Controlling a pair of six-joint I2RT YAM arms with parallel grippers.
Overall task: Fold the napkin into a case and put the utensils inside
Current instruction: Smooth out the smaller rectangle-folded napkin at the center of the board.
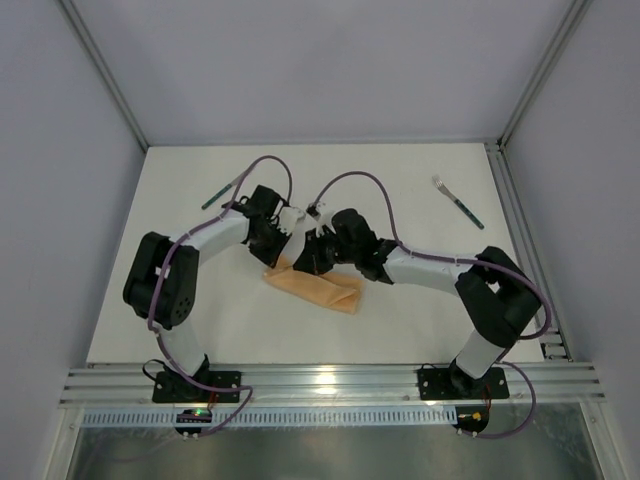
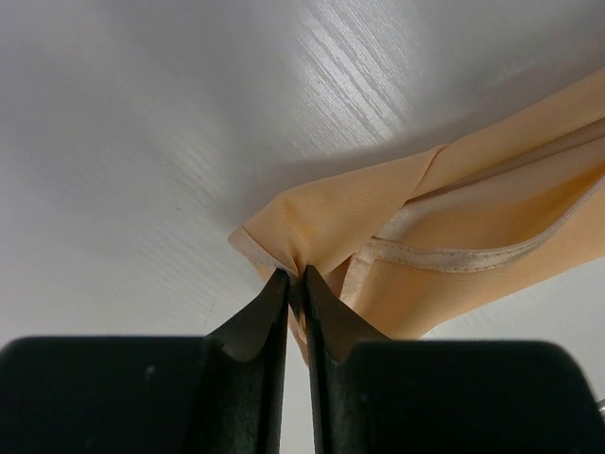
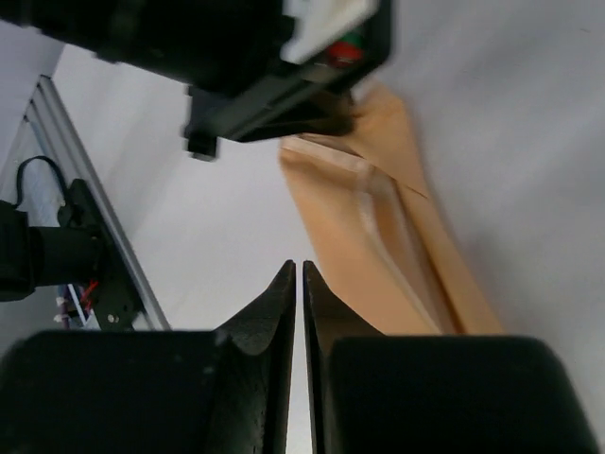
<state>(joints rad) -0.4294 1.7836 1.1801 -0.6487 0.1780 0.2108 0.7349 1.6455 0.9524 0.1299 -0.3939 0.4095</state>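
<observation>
Left tool is pinching a corner of the napkin, thin bite. Right tool clenched, empty, beside the folded strip mid-bench. My worry: slick cloth slips out, fold springs open. Knife and fork lie well apart.

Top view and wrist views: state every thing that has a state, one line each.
napkin: folded into a narrow strip, lying on the table, one corner pinched.
left gripper: shut on the napkin's corner.
right gripper: shut, empty, beside the napkin.
knife: lying on the table, far left, outside the napkin.
fork: lying on the table, far right, outside the napkin.
</observation>
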